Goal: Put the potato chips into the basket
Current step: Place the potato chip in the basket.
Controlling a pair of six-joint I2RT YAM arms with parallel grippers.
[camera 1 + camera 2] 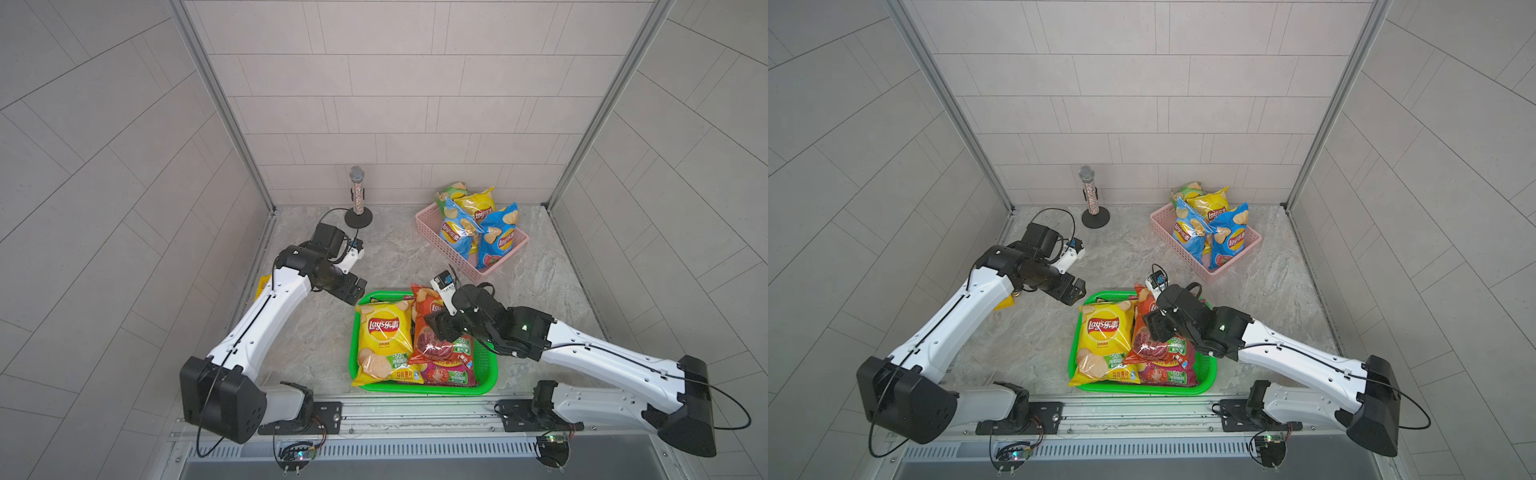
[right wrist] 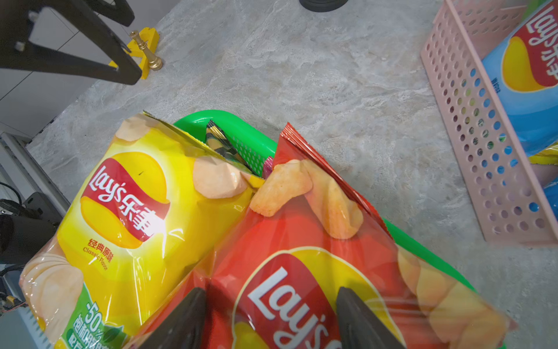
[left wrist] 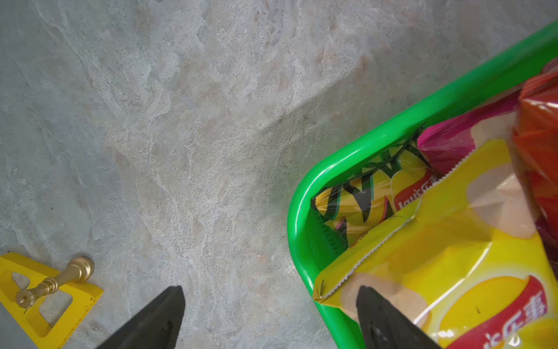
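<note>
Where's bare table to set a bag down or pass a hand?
Bare: the stretch between the microphone and the pink basket; the patch left of the green basket, beside the left arm; the strip between both baskets. Crowded: both baskets are piled with bags, the right gripper sits over the green one, and a yellow triangle lies by the left arm.

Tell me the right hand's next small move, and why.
Probably open the right hand wider and lift it straight off the red bag. That bag already lies in the green basket, atop the magenta bag beside the yellow bag; the hand's fingers straddle the logo, grip unclear.
</note>
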